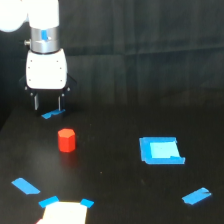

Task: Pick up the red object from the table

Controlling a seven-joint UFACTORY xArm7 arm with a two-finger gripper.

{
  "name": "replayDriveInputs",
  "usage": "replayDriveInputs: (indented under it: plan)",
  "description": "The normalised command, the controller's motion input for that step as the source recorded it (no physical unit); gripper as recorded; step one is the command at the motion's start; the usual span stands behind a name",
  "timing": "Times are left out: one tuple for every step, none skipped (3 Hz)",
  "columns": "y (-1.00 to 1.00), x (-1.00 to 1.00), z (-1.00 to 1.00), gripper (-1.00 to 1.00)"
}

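1. The claw [47, 104] is hanging from the white arm [46, 70] at the far left of the scene, above the black table [115, 190]. Its two thin fingers are pointing straight down with a clear gap between them, and they are holding nothing.

2. The red block [66, 140] is standing upright on the table, nearer to the camera than the claw and a little to its right. It is apart from the fingers and nothing is touching it.

3. A small strip of blue tape [52, 114] is lying just below the fingertips, between the claw and the block. A blue square [161, 150] is sitting well off to the right, and more tape pieces are lying along the near edge, one at the near left [25, 186] and one at the near right [196, 196].

4. Judging by this layout, the task is sitting in its approach step: the block is not yet grasped or lifted.

5. The next move is calling for the claw to travel toward the near side and slightly right until the fingers are straddling the block, then descend so the block is sitting between them, close, and lift.

6. The block looks narrower than the gap, so centring is mattering more than opening wider; an off-centre descent could tip or push it.
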Motion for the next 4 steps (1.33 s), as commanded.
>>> replayDriveInputs:
  plan:
    - [-1.00, 0.53, -0.33, 0.90]
    - [-1.00, 0.53, -0.24, 0.27]
    - [-1.00, 0.59, 0.03, 1.00]
    - [-1.00, 0.34, -0.08, 1.00]
